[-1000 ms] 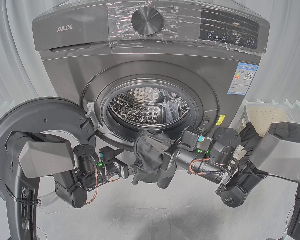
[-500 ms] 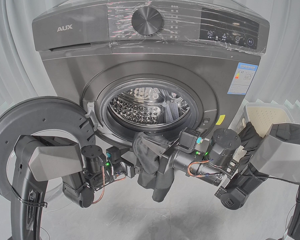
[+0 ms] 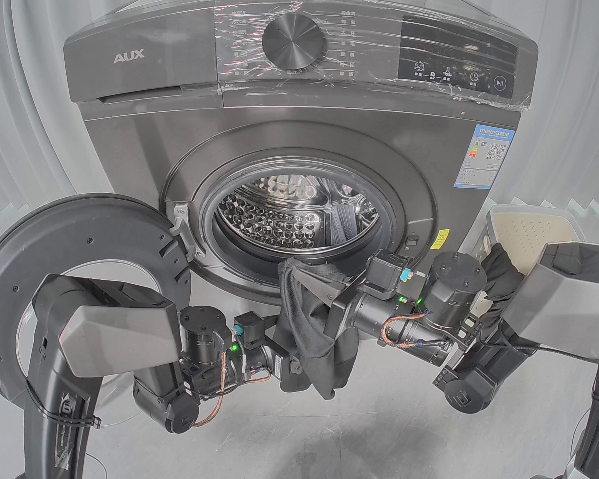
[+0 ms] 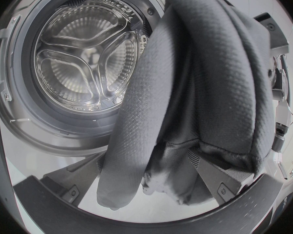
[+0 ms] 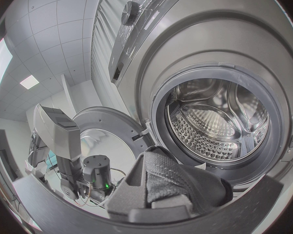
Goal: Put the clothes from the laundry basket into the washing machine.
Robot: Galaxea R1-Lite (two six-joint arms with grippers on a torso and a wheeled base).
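Observation:
A dark grey garment [image 3: 309, 327] hangs just below the washing machine's open drum [image 3: 299, 214]. My right gripper [image 3: 323, 291] is shut on its upper part; in the right wrist view the garment [image 5: 182, 182] is bunched in the right gripper [image 5: 153, 195] in front of the drum [image 5: 218, 121]. My left gripper [image 3: 293, 367] sits low at the garment's hanging end. Its fingers [image 4: 70, 179] are spread wide, and the garment [image 4: 192, 82] drapes between them. The white laundry basket [image 3: 536, 231] stands at the right with more dark clothes [image 3: 502, 274] over its rim.
The round machine door [image 3: 80, 234] is swung fully open to the left, behind my left arm. The control panel and dial [image 3: 293, 41] are up top. Bare grey floor [image 3: 326, 434] lies in front of the machine.
My left gripper has moved right, in to the hanging garment's lower part. My right gripper dipped and then rose slightly, and the garment now hangs longer.

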